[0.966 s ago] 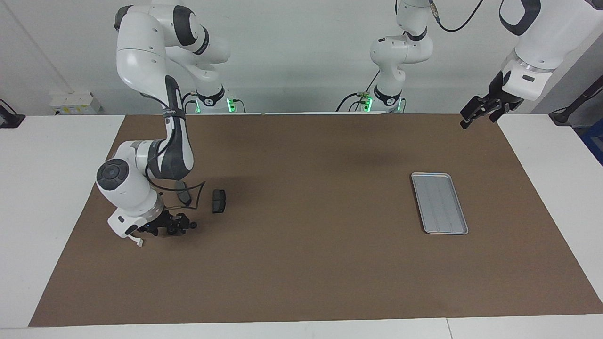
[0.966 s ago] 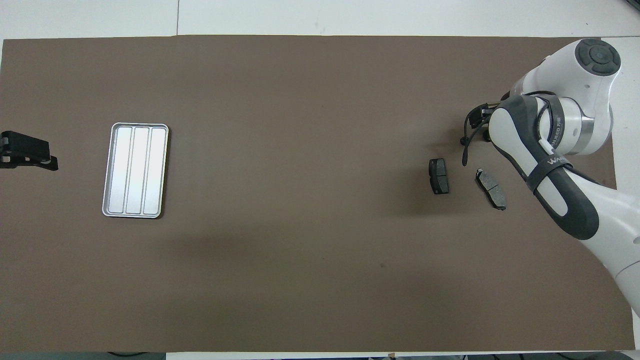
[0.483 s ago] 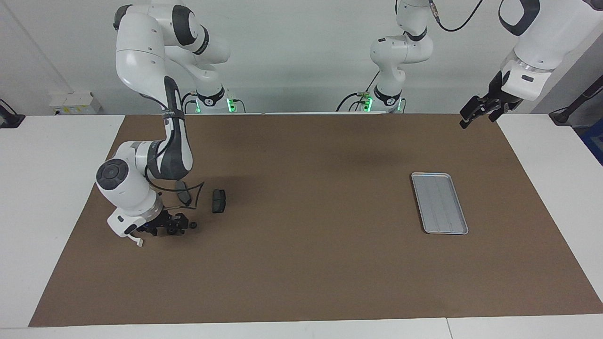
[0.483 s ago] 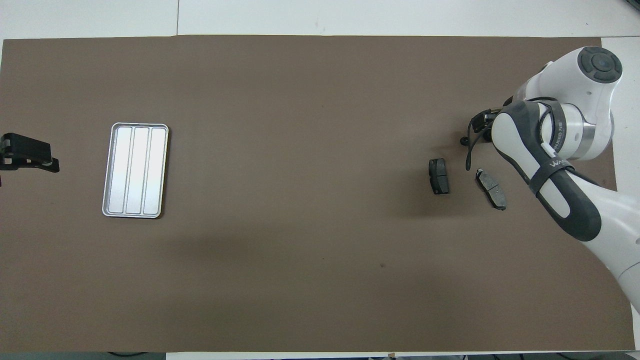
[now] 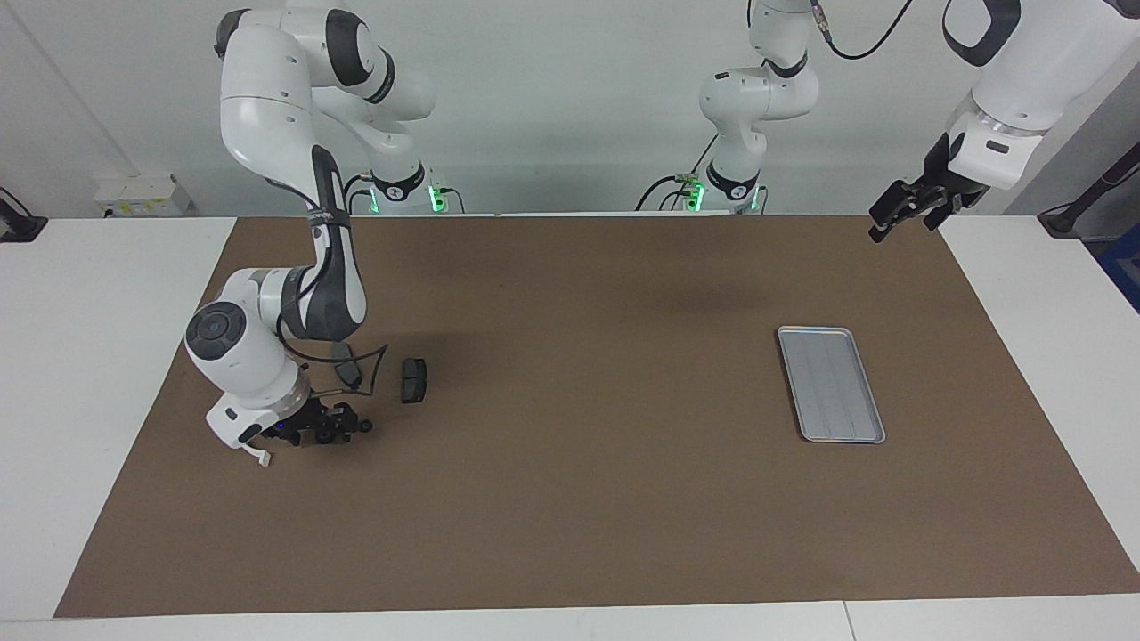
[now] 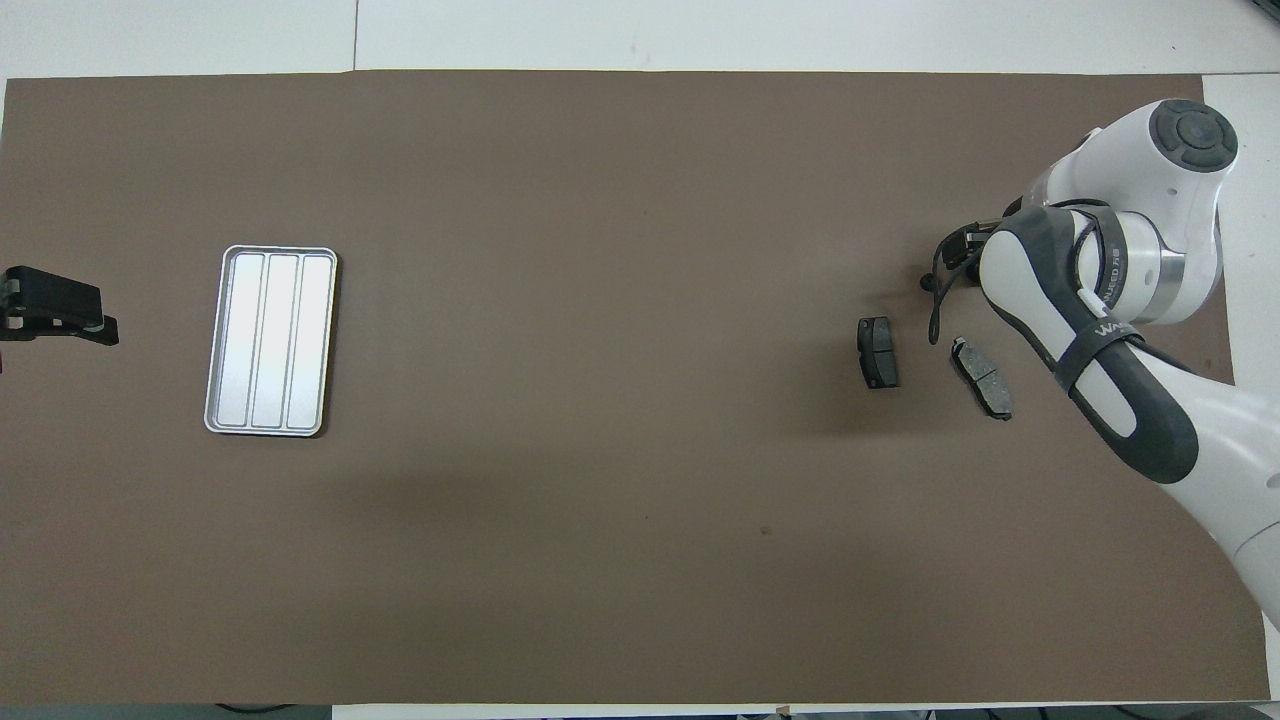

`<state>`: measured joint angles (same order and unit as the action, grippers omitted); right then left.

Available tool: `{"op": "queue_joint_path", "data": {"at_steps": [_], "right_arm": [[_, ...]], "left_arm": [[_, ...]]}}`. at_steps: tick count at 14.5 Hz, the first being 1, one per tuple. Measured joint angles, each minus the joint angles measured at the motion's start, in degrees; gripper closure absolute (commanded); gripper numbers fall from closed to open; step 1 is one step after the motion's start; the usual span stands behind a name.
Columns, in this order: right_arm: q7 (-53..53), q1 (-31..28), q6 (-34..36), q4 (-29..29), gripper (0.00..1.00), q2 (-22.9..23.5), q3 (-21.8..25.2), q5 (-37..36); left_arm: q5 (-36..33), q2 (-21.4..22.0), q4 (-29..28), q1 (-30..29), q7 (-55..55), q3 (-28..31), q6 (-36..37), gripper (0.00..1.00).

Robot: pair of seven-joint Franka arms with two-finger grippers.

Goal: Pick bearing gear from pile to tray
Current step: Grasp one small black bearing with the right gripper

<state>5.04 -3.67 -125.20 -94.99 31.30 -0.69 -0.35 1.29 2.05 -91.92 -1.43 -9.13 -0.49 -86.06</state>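
Brown table mat (image 5: 570, 499): our right gripper (image 5: 334, 429) is low over the pile (image 5: 343, 425), wrist shifted slightly since a second ago; we cannot tell its fingers' state. Pick unfinished. Tray (image 5: 831, 384) sits well apart. Left gripper (image 5: 904, 214) waits raised, fingers open, empty.

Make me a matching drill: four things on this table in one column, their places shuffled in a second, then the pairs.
Things:
1. tray
2. right gripper
3. left gripper
4. brake pad

Places:
A. low at the pile, at the right arm's end
B. flat on the mat, beside the right arm
C. raised over the mat's edge, waiting
D. on the mat at the left arm's end

Pairs: 1-D, 2-A, 3-C, 4-B
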Motion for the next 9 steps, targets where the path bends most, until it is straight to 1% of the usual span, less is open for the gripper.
{"op": "queue_joint_path", "data": {"at_steps": [3,7,9], "right_arm": [[0.00,0.06,-0.05,-0.03,0.53,0.00,-0.01,0.00],[0.00,0.06,-0.06,-0.22,0.53,0.00,-0.02,0.00],[0.01,0.06,-0.06,-0.34,0.59,0.00,-0.02,0.00]], "left_arm": [[0.01,0.01,0.00,0.00,0.00,0.00,0.00,0.00],[0.01,0.01,0.00,0.00,0.00,0.02,0.00,0.00],[0.02,0.01,0.00,0.00,0.00,0.02,0.00,0.00]]}}
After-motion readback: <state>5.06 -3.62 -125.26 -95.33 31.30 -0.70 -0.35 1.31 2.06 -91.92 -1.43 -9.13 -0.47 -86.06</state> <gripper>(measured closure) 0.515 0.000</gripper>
